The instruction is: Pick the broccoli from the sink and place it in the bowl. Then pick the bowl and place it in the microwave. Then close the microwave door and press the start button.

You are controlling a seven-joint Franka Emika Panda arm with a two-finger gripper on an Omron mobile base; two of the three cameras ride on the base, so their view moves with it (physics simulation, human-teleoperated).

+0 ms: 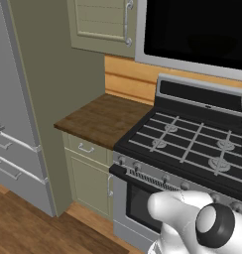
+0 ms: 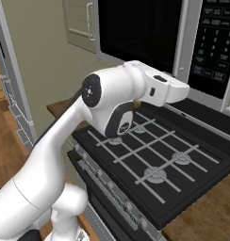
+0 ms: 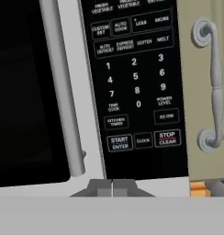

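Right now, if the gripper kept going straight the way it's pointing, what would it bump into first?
Probably the microwave, low on its black control panel near the START/ENTER button. The shut gripper points at that front; how far off it is can't be told.

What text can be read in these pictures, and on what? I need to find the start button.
All on the microwave control panel, hand view:
"START ENTER"
"CLOCK"
"STOP CLEAR"
"KITCHEN TIMER"
"POWER LEVEL"
"TIME COOK"
Digits "1" to "9" and "0"
"LESS", "MORE"
"CUSTOM", "AUTO COOK", "AUTO DEFROST", "EXPRESS DEFROST", "SOFTEN", "MELT": small, partly blurred.
Top row cut off.
Right base view: panel text too small.
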